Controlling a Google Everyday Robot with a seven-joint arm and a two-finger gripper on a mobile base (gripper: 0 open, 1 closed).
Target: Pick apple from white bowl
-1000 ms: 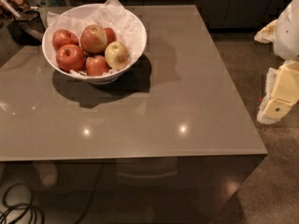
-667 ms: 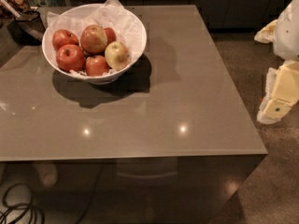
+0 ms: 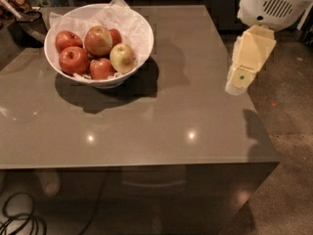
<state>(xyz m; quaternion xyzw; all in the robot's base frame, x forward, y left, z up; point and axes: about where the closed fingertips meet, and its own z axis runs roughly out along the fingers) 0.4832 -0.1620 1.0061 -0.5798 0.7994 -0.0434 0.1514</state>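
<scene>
Camera view puts my claw point(image 3: 238, 78) at two o'clock in the picture, hanging just off the right edge of the table point(image 3: 195, 126). Its fingers are apart. The apple point(image 3: 122, 58) I want, pale yellow-green, sits in the white bowl point(image 3: 145, 29) at the bowl's four o'clock, close to the rim. It touches a red apple point(image 3: 101, 68) at its eight o'clock and a bigger streaked apple point(image 3: 98, 40) at its ten o'clock. From my claw it lies at nine o'clock, well apart. It is the apple nearest me, so I judge the move to be a reach leftward, then down from above.
</scene>
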